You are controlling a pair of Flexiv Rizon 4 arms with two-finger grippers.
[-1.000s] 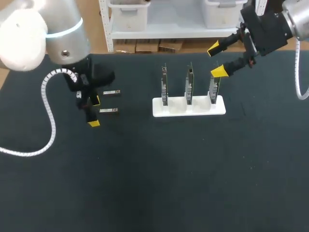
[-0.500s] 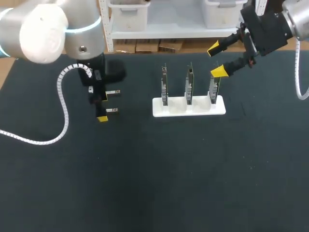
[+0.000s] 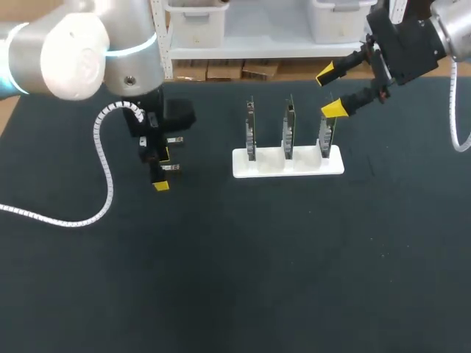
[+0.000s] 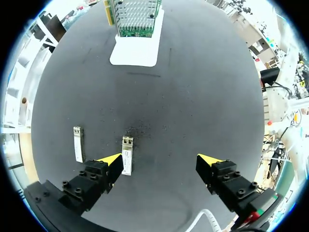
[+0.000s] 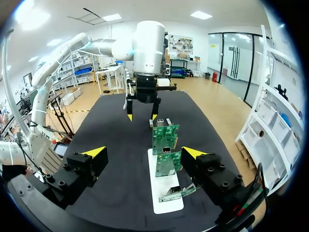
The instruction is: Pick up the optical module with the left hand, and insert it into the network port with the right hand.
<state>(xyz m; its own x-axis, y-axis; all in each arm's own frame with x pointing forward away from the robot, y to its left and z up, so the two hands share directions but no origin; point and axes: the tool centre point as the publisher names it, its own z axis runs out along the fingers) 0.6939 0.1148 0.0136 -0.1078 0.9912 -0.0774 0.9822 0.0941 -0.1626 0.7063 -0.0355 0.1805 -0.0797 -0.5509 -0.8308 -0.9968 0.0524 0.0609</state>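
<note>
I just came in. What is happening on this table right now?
Two robot arms work at a dark table. The left gripper hangs open over two small metal modules: one lies between its fingers, close to one of them, the other just outside. Nothing is picked up yet. The right gripper is open near the right end of a white stand that holds three upright circuit boards.

The end effector [image 4: 160,159] hangs spread wide over the dark tabletop [image 4: 193,96]. One optical module [image 4: 127,154] lies at one fingertip, a second module [image 4: 77,143] just outside it. The white stand [image 4: 135,48] sits far ahead.
</note>
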